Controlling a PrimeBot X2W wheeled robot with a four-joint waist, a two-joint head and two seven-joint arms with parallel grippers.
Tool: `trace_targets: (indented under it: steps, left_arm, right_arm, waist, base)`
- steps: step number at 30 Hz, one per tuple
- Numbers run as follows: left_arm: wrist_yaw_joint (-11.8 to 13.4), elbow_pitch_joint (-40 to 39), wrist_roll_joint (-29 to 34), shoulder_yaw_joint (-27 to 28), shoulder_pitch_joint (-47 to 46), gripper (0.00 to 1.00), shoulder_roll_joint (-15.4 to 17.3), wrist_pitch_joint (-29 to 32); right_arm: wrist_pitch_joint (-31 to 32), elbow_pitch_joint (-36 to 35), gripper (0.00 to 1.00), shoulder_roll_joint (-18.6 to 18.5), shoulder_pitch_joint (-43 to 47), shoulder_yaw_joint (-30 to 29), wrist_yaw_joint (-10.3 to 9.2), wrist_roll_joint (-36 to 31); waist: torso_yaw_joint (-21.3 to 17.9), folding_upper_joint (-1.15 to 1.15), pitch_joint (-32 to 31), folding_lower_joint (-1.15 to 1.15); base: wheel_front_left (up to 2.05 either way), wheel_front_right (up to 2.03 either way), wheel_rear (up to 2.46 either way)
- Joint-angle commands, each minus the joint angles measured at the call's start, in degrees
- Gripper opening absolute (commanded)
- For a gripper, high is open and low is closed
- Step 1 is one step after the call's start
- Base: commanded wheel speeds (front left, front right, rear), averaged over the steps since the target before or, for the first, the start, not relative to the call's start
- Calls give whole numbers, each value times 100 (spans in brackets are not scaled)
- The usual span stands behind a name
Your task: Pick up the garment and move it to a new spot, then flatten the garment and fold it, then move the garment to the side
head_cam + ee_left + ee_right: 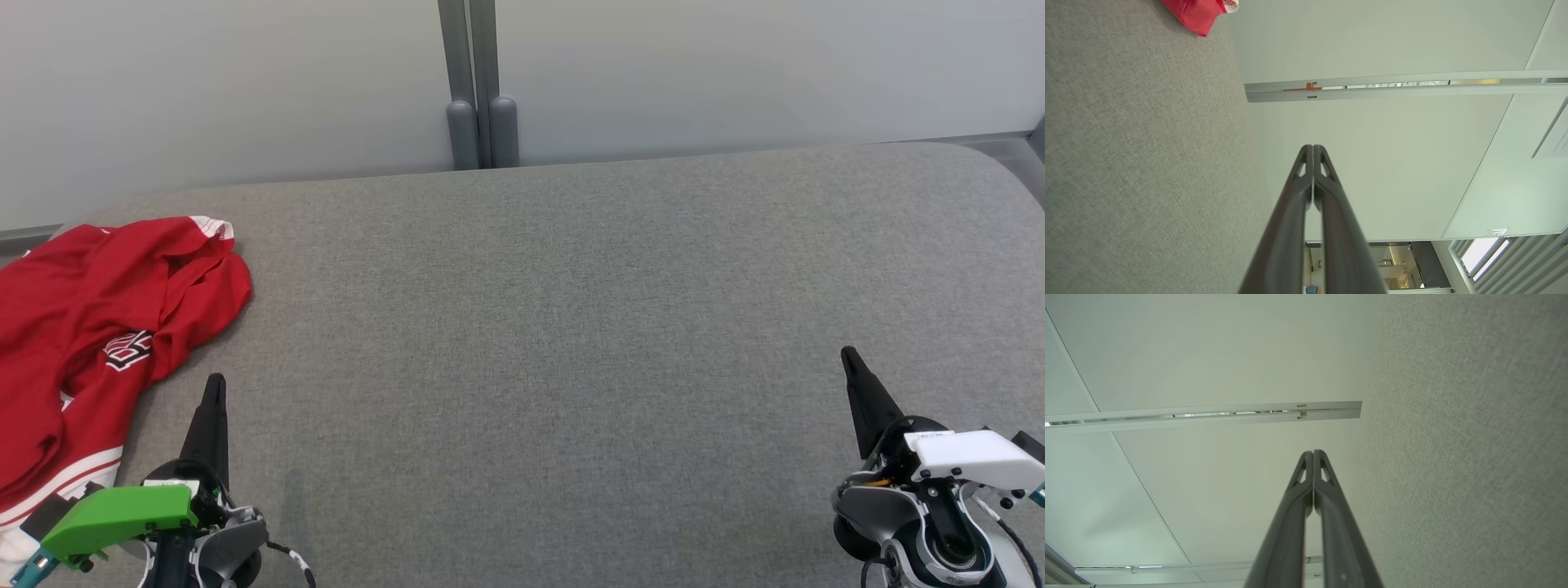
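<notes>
Garment (82, 327) just left of the left fingers (212, 420), apparently apart.

A broad bench (571, 327) covered in grey woven fabric, its far corners rounded, carries a crumpled red cloth garment (90, 327) with white striped trim and a black-and-white emblem, bunched on its left side near the far corner

Grey upholstered surface (571, 327), pale partition wall (735, 73)
</notes>
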Motion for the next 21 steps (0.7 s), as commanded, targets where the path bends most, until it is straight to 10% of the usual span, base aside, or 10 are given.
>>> trace_targets:
  steps: [1, 21]
  left_arm:
    - [-33, 8, 34, 3, -92, 0, 4, 11]
    - [-34, 8, 34, 3, -92, 0, 4, 11]
  right_arm:
    - [12, 8, 0, -9, -31, -4, 0, 40]
    - [12, 8, 0, -9, -31, -4, 0, 40]
  waist:
    - [0, 0, 0, 0]
    - [0, 0, 0, 0]
  base:
    - [0, 0, 0]
    - [0, 0, 0]
